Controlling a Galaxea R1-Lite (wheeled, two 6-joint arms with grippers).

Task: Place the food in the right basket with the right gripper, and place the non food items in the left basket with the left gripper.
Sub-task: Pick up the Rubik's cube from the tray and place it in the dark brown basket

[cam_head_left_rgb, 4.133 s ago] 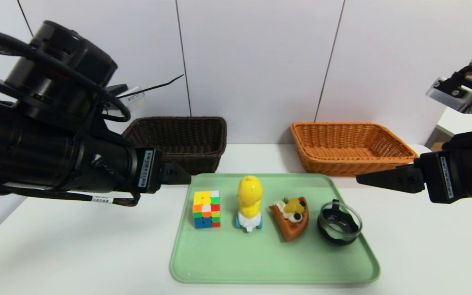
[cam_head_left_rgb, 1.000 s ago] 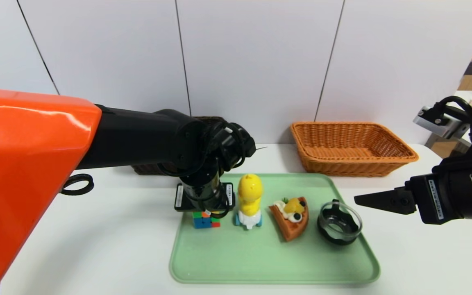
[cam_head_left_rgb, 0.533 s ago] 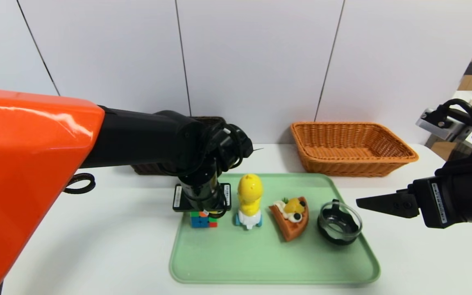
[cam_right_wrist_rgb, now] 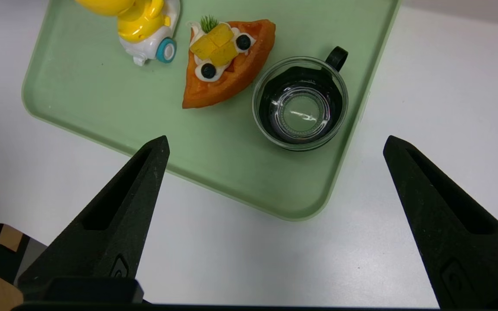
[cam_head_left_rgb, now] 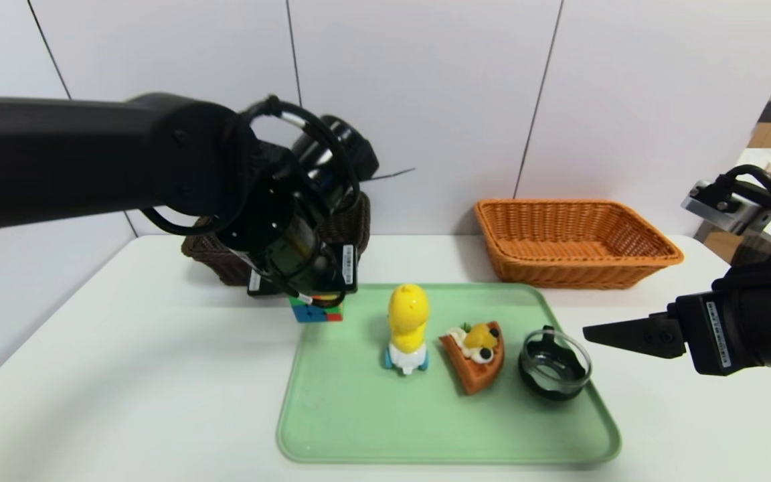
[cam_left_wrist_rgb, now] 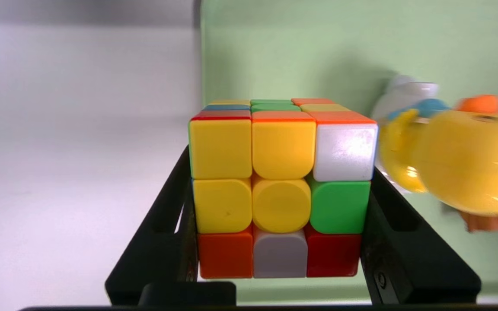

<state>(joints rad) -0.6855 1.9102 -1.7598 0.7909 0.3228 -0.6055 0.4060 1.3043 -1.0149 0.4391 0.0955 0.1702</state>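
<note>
The left claw [cam_left_wrist_rgb: 281, 194], pinching the colorful puzzle cube [cam_left_wrist_rgb: 281, 198], had moved toward the tray's [cam_head_left_rgb: 452, 428] far-left corner.

Dark basket [cam_head_left_rgb: 349, 224] partly hidden behind the left arm [cam_head_left_rgb: 185, 157] in head view

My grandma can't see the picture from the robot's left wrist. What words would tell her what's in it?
A black two-fingered tool grips a multicoloured plastic puzzle cube by opposite sides, above a pale green tray. Beside it is a shiny yellow duck-like toy, partly cut off.
</note>
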